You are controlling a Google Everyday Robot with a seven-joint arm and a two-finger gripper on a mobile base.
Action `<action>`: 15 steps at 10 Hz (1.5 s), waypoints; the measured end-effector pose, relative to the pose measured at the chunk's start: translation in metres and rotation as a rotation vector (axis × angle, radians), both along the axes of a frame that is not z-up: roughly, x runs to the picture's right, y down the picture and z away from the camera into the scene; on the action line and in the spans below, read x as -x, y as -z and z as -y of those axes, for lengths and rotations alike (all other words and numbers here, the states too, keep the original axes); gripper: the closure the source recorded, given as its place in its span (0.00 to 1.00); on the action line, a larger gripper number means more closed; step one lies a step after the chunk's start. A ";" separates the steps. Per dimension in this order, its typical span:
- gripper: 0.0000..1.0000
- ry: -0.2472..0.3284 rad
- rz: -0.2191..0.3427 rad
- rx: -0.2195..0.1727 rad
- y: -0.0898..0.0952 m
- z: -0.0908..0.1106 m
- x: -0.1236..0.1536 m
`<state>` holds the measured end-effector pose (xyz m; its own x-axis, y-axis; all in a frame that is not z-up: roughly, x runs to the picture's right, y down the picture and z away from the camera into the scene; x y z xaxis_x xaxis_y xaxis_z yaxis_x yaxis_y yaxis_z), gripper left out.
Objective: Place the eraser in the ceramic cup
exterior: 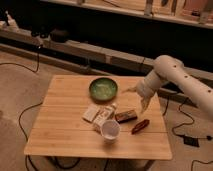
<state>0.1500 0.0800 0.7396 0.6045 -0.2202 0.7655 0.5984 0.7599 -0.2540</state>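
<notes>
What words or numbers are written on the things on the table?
None can be read.
The eraser, ceramic cup, green bowl and white block show no print.
Marks on the packet cannot be made out.
The gripper hangs above the table, near the eraser.

Robotics lab, floor cables (38,57), shelving (125,9), end effector (144,103) above wooden table (65,131)
</notes>
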 end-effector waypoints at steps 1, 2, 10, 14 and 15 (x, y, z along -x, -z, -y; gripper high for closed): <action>0.20 -0.019 0.054 0.074 0.000 -0.004 0.006; 0.20 -0.015 0.067 0.099 -0.002 -0.004 0.007; 0.20 0.062 0.025 0.077 -0.024 -0.011 0.002; 0.20 0.141 -0.082 0.008 -0.046 -0.031 0.011; 0.20 0.149 -0.087 0.010 -0.047 -0.034 0.012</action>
